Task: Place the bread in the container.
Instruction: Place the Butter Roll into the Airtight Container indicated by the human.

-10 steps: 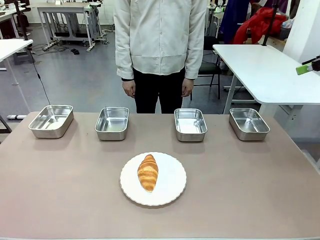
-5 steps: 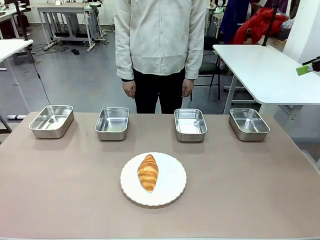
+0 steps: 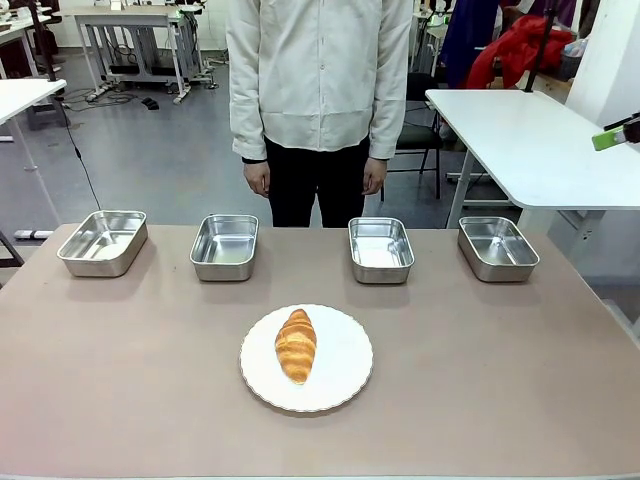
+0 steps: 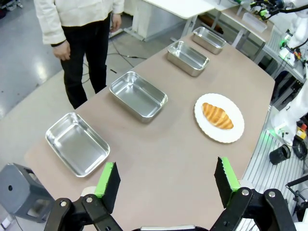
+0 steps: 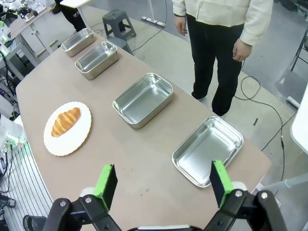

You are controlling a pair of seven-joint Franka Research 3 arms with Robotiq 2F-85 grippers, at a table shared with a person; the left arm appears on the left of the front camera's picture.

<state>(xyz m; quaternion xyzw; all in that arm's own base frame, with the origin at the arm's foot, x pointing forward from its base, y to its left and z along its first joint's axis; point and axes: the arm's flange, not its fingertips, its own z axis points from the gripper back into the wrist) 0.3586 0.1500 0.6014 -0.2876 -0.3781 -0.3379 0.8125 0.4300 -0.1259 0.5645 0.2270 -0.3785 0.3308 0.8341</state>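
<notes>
Your left claw (image 4: 167, 182) hangs high above the table (image 4: 159, 159) with its jaws spread wide and nothing between the green pads (image 4: 107, 179). Your right claw (image 5: 162, 184) stands just as wide and is also empty.

The bread (image 4: 217, 116) lies ahead of the left claw, beyond its right-hand finger, on the white plate (image 4: 233, 137). From that claw its long axis runs on a slant, one tip up and to the left, the other down and to the right. From the right claw the bread (image 5: 65, 121) sits ahead and off to the left, past the left-hand finger. There its axis slants the other way, from lower left to upper right.

In the front view the bread (image 3: 296, 345) lies lengthwise across the table. One tip points at the person (image 3: 320, 90) on the far side and the other points back toward you, leaning only slightly off straight. It rests a little left of the plate's middle.

Four steel pans (image 3: 103, 241) (image 3: 224, 246) (image 3: 381, 249) (image 3: 498, 247) stand in a row beyond the plate, all empty. The nearest one to the left claw (image 4: 77, 143) lies just ahead of its left-hand finger. The nearest one to the right claw (image 5: 208, 149) lies just ahead of its right-hand finger.
</notes>
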